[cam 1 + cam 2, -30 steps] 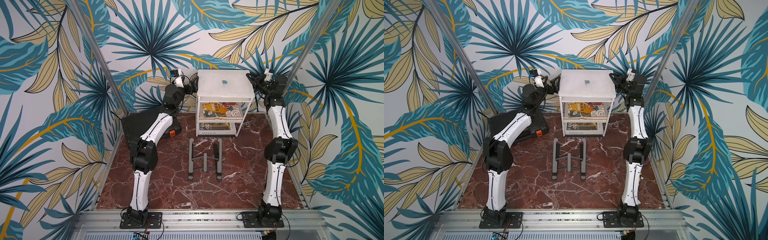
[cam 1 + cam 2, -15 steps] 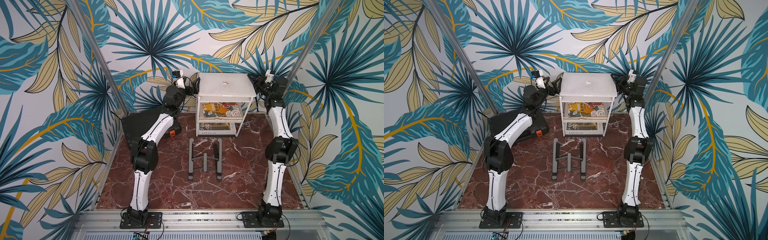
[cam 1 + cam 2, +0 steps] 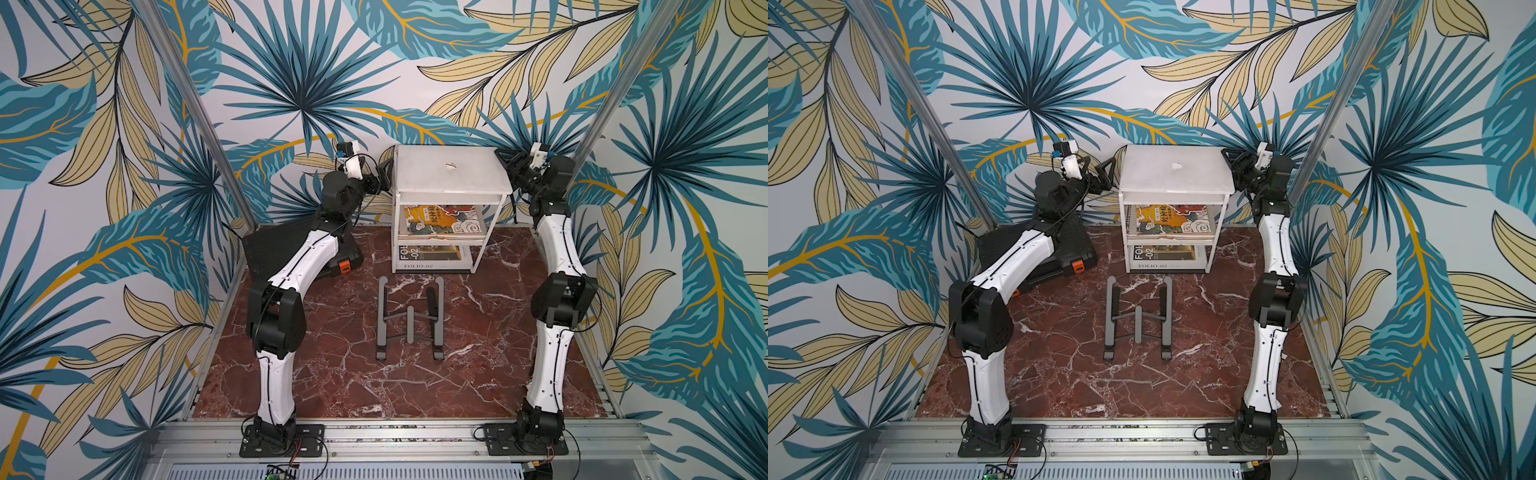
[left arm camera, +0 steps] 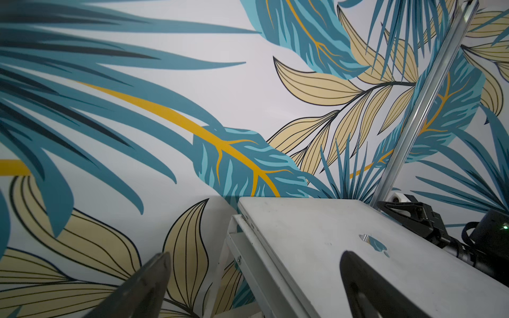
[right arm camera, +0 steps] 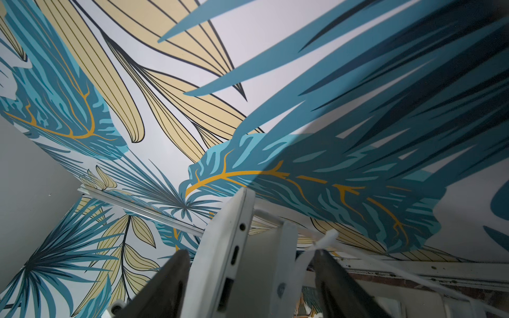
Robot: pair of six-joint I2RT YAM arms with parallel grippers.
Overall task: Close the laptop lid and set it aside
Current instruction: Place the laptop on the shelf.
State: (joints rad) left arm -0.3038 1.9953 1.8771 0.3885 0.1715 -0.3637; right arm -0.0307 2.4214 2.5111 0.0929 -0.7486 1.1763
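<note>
Silver-grey and shut flat, the laptop lies on top of the white shelf rack at the upper centre of both top views. The laptop lid faces up, with a small shiny logo at its middle. The right claw sits at the laptop's right edge. In the right wrist view its two dark fingers are spread, one on each side of the laptop's ported edge and the rack's top, and they pinch nothing. The left claw hangs just beside the rack's left side with its fingers spread wide and nothing between them. Colourful magazines fill the rack's lower shelves. Below the rack in the frame, a grey folding stand rests on the red marble bench. A black case with an orange latch lies at the bench's upper left, partly hidden by the left arm.
</note>
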